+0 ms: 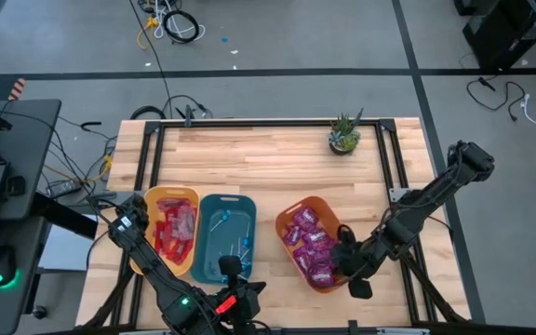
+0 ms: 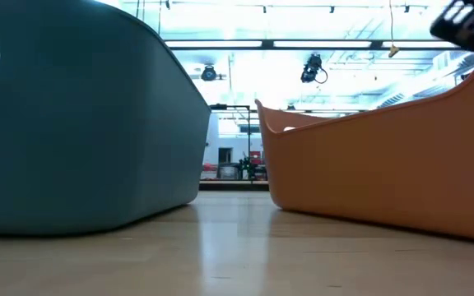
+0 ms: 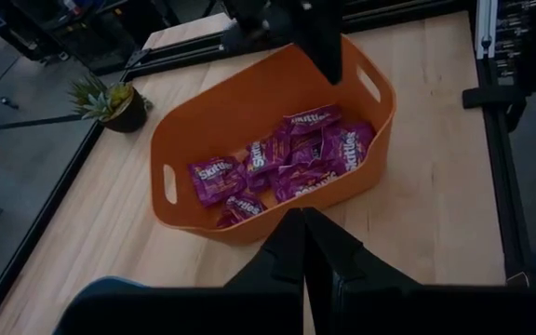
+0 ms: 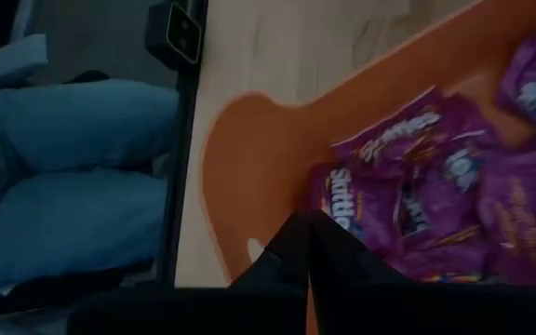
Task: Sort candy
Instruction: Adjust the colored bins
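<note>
Tabletop orange bin [image 3: 203, 140] holds purple packets [image 3: 217, 177] reading "Skittles".

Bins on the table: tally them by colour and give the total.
Yellow bin: 1
Teal bin: 1
Orange bin: 1
Total: 3

Yellow bin [image 1: 146, 234], teal bin [image 1: 210, 244] and orange bin [image 1: 289, 214] in a row along table's [image 1: 268, 158] near edge. Potted plant [image 1: 344, 134] at far side.
</note>
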